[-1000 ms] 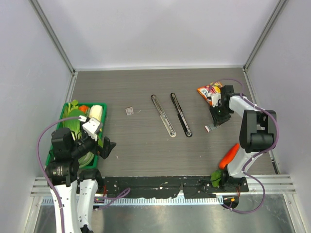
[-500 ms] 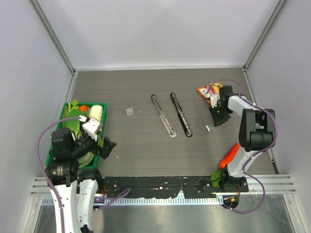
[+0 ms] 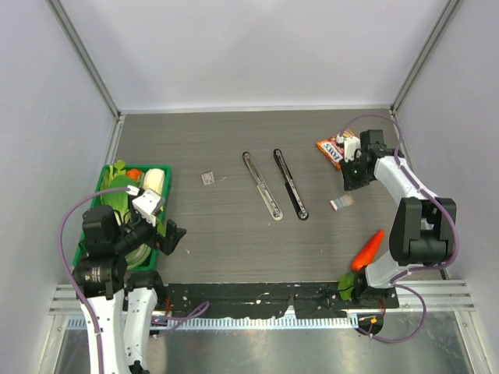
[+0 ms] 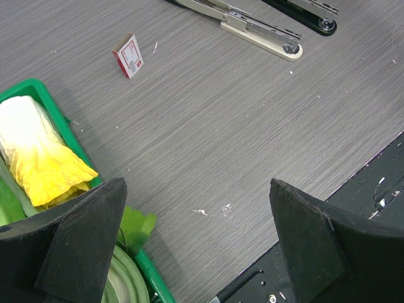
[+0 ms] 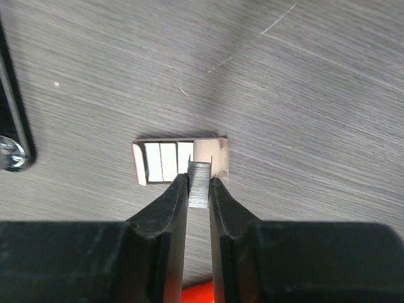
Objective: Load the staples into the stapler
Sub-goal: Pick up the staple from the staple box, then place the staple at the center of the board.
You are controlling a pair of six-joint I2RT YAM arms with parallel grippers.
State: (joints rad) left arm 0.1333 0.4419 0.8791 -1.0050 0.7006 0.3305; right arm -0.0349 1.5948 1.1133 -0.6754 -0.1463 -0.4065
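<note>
Presently we note the right gripper (image 5: pixel 198 188), its fingers (image 5: pixel 167 218) clamped on the flat sides of a short strip of staples (image 5: pixel 198 180). It is held over the open staple box (image 5: pixel 177 161), which lies on the tabletop (image 3: pixel 195 226) to the right of the black stapler (image 3: pixel 290 184), level with that stapler's near end and apart from it. The strip seems to run lengthwise out past the fingertips toward the tabletop, but seen nearly end-on we cannot fix its axis. We judge it light, slick and stiff, yet brittle: glued staples snap under bending or a hard pinch, so a mid-length hold on the sides suits. The black stapler lies opened flat, its long axis slanting from far-left to near-right, so we expect the strip must be turned to lie along it. A pale stapler (image 3: pixel 261 185) lies just left of the black one, roughly parallel. A closed staple box (image 4: pixel 128 55) sits farther left. The left gripper (image 4: pixel 196 208), well left of and nearer than the black stapler, has its fingers apart, holding nothing.
</note>
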